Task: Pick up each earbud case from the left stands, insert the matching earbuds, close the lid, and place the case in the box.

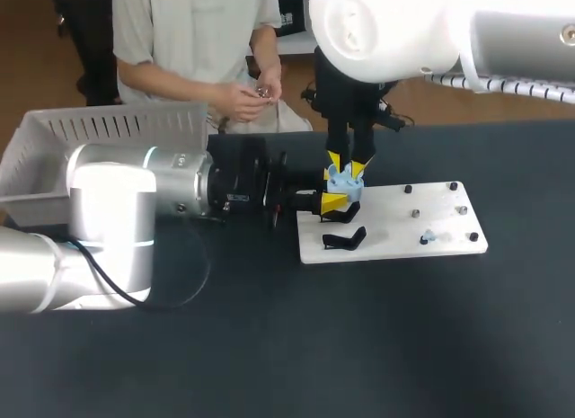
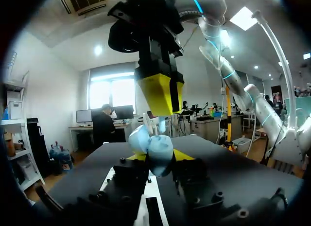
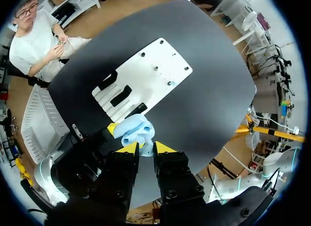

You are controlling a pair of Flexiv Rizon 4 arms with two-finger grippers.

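On the black tabletop (image 1: 314, 346), one grey box (image 1: 117, 126) sits well left of the one white board (image 1: 395, 222). At the board's left edge, the left end effector (image 2: 159, 157) is clamped on one pale-blue earbud case (image 1: 344, 177). Just above the case, the right end effector (image 1: 347, 164) pinches one earbud (image 3: 145, 148).

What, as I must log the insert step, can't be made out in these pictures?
Inside of the earbud case: in the head view the right gripper covers it; the left wrist view shows only its outside.
Whether the right gripper carries an earbud: right wrist view, too small to tell.
Small pieces on the white board: head view, too small to name.
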